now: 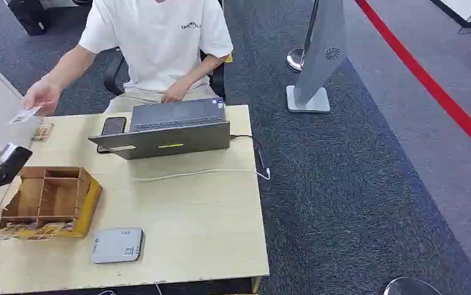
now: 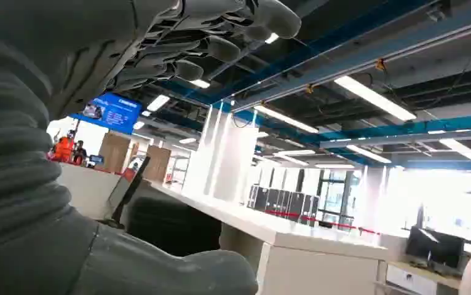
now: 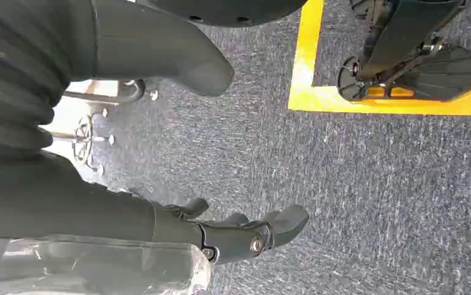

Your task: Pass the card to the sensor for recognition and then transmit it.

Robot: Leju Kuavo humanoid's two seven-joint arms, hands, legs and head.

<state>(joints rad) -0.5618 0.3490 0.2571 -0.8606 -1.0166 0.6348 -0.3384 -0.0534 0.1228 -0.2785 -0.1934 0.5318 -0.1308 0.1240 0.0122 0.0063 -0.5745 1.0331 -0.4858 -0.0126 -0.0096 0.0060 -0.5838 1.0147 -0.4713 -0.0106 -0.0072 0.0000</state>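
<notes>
Writing on the one grey sensor (image 1: 117, 244) is too small for you to read. One card (image 1: 24, 115) sits in the person's hand (image 1: 41, 96). Left hand (image 2: 178, 43) and right hand (image 3: 178, 141): fingers apart, empty.

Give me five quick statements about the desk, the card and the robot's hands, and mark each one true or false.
1. The person's hand holds the card above the far left corner of the table. True.
2. The grey sensor pad lies on top of the laptop. False: it lies on the table near the front edge, apart from the laptop.
3. The wooden divider box stands to the left of the sensor pad. True.
4. The right hand grips the card. False: it holds nothing, hangs over the carpet, and its fingers are apart.
5. A phone lies beside the laptop. True.
</notes>
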